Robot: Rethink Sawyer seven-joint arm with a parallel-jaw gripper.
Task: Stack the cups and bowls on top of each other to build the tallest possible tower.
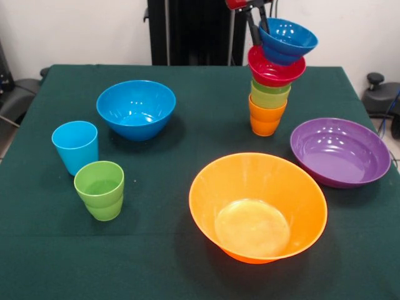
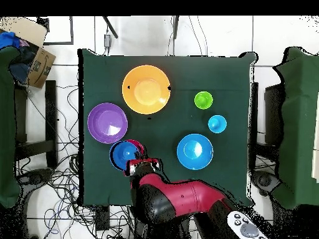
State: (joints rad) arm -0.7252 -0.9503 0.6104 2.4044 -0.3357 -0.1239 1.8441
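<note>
The gripper (image 1: 257, 22) comes down at the table's far side, its dark fingers straddling the rim of a small blue bowl (image 1: 289, 39), one inside and one outside, clamped on it. The bowl hangs tilted, its lower edge resting in the red bowl (image 1: 275, 70) that tops the tower (image 1: 270, 100) of green, yellow and orange cups, beside the purple bowl (image 1: 340, 152).

Bright even light, soft shadows, glare on bowls (image 1: 252, 208)
</note>
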